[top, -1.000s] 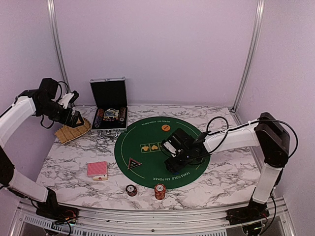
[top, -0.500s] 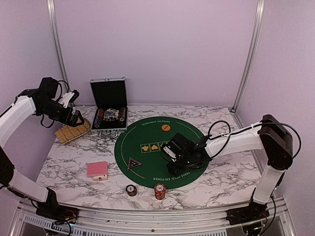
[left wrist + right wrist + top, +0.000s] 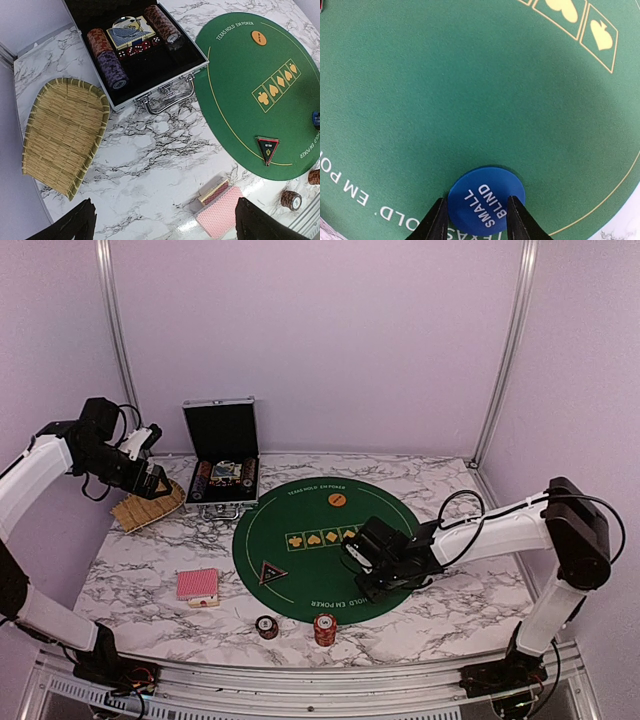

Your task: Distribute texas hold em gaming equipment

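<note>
The round blue button point(image 3: 486, 200), marked SMALL BLIND, lies on the green mat point(image 3: 470, 75) between the fingers of my right gripper point(image 3: 476, 207). One finger touches its left edge and the other overlaps its right side. In the top view that gripper point(image 3: 372, 580) is low over the mat's near right part. My left gripper point(image 3: 150, 485) hangs open high at the far left, holding nothing. The red-backed cards point(image 3: 197, 584) lie left of the mat. A black triangular button point(image 3: 271, 572) and an orange button point(image 3: 337, 499) sit on the mat. A red-white chip stack point(image 3: 325, 628) and a dark one point(image 3: 267, 626) stand near the front edge.
An open silver case point(image 3: 222, 455) with chip rows and a card deck stands at the back, left of centre. A woven bamboo tray point(image 3: 148, 505) lies under my left gripper. A small card box point(image 3: 214, 190) lies against the red cards.
My right arm has slid right and toward the near edge across the mat, and its jaws have narrowed onto the blue button. The left arm has held still.
</note>
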Robot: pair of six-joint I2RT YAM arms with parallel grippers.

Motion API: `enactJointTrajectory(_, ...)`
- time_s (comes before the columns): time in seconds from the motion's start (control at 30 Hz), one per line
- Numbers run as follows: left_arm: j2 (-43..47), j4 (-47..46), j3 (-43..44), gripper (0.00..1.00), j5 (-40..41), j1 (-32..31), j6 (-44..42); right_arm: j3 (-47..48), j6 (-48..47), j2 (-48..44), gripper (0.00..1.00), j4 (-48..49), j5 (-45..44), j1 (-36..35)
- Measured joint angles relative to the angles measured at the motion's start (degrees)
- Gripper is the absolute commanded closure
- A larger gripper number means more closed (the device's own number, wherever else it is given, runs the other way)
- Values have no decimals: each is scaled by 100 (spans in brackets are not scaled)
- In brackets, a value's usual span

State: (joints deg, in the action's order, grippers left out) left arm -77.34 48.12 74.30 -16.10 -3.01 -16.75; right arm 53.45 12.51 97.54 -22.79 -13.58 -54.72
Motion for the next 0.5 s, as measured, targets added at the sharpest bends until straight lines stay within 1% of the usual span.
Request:
enactJointTrajectory(0.23,2,15,0,1,-4,-11,-26,-214,92,-245,59,-142,-46,66)
enactJointTrajectory(0.27,2,17,0,1,-9,-13,-28,-223,98,-262,57,-166,-44,68)
enactJointTrajectory(0.3,2,20,0,1,-17,-13,-33,-223,98,-271,55,-179,-44,70)
enactJointTrajectory(0.37,2,20,0,1,-28,-26,-37,-223,101,-280,47,-192,-11,70)
enactJointTrajectory(0.43,2,20,0,1,-37,-37,-42,-210,105,-295,43,-258,37,70)
enactJointTrajectory(0.5,2,22,0,1,-37,-39,-44,-164,103,-363,36,-385,96,70)
